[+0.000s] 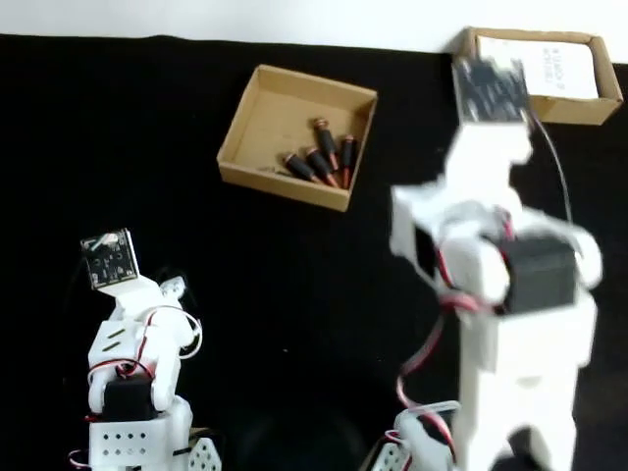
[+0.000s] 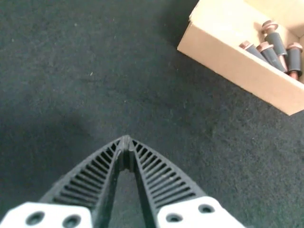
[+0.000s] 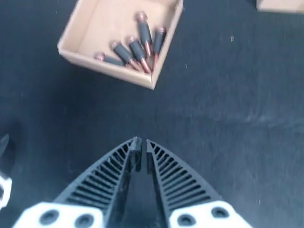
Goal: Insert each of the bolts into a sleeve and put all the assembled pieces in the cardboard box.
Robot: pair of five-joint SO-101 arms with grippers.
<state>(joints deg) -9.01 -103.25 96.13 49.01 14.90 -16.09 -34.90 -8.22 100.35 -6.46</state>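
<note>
Print on the white sheet (image 1: 561, 67) in the corner box (image 1: 579, 110) is too small to read. Five sleeved bolts (image 1: 322, 157) lie in the cardboard box (image 1: 280, 183). Left end effector (image 2: 124, 145) and right end effector (image 3: 141, 144) hang pressed together over open black counter (image 1: 294, 294).

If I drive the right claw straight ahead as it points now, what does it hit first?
Likely the black table just short of the cardboard box; kept level, the box's near wall. Depth is unclear.
</note>
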